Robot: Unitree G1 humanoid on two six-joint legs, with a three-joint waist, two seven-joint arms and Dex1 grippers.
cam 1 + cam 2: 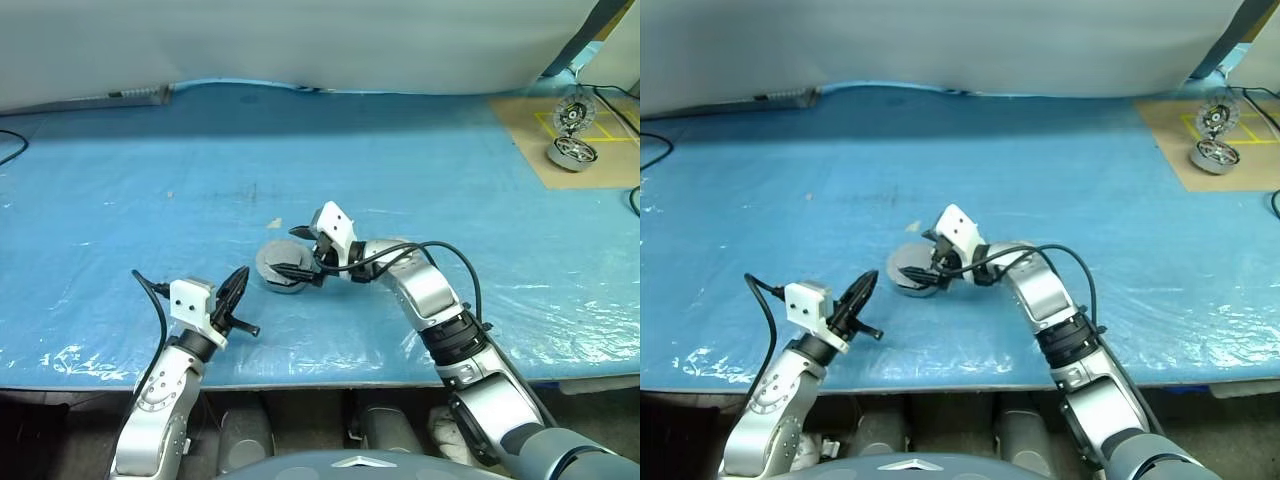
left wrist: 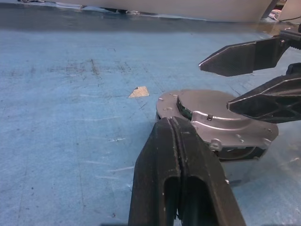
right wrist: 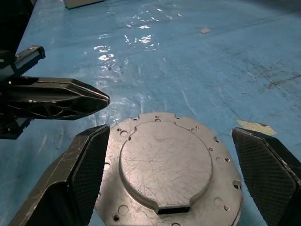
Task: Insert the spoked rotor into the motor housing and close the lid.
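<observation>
Grey metal lid point(image 3: 165, 162), plain face up, sits on top of the motor housing point(image 1: 283, 284) near the middle of the blue table cover point(image 1: 120, 190); I see it seated flat, screw holes round its rim, raised round centre. Housing body shows under it as a shallow grey cup. I can't see a rotor inside, the lid covers it.

Right gripper point(image 1: 303, 250) reaches in from the right, pointing left, jaws released and spread wide on either side of the lid, not clamping it; in the right wrist view its two fingers point(image 3: 77, 176) flank the disc, clear of its edge. Left gripper point(image 1: 236, 288) is just near-left of the housing, fingers clenched together with nothing between them, tips pointing toward the lid and close beside it. Can't tell if the tips touch the housing.

Small pale scrap point(image 2: 138, 92) lies on the cover just far-left of the housing. Far right, on a brown board point(image 1: 590, 165), stands another shiny spoked wheel part point(image 1: 574, 113) above a round metal piece point(image 1: 573, 153), well apart from the work.
</observation>
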